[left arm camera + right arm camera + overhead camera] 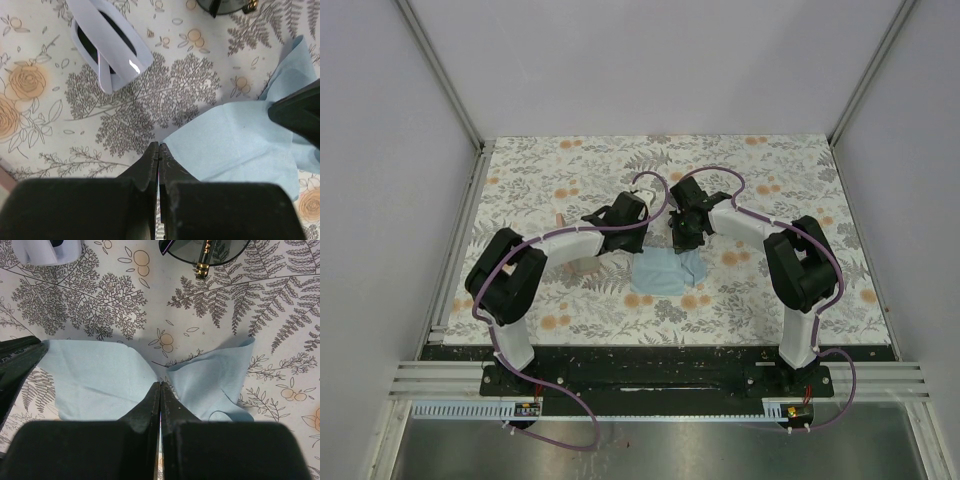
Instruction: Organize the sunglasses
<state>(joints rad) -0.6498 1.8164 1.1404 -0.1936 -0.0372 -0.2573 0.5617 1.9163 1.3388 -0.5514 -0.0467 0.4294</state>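
Looking down past the left gripper [158, 150]: fingers pressed flat together, tips at the near corner of a light blue cloth [235, 145]; fabric nipped or not, impossible to tell. Ahead and to the left of those tips, well apart from them, the white-framed sunglasses [107, 47], folded, black lens inside the frame, lying on bare print clear of the cloth. Farther ahead and to the right, cut off by the top edge, a sliver of the dark-lensed sunglasses [222, 4].

From the right wrist, the right gripper [160, 387] likewise closed tight, tips at the narrow waist of the cloth between two spread lobes; hold on the fabric not clear. Dark-lensed pair ahead and slightly right of these tips, a gold hinge showing, off the cloth. White frame just visible in the far upper left corner.

From above, both arms bent inward, grippers close together mid-table over the cloth. Table [800, 200] covered in a pale floral print of grey ferns and orange blooms. Plain pale grey walls [650, 60] on three sides, with metal rails at the corners.
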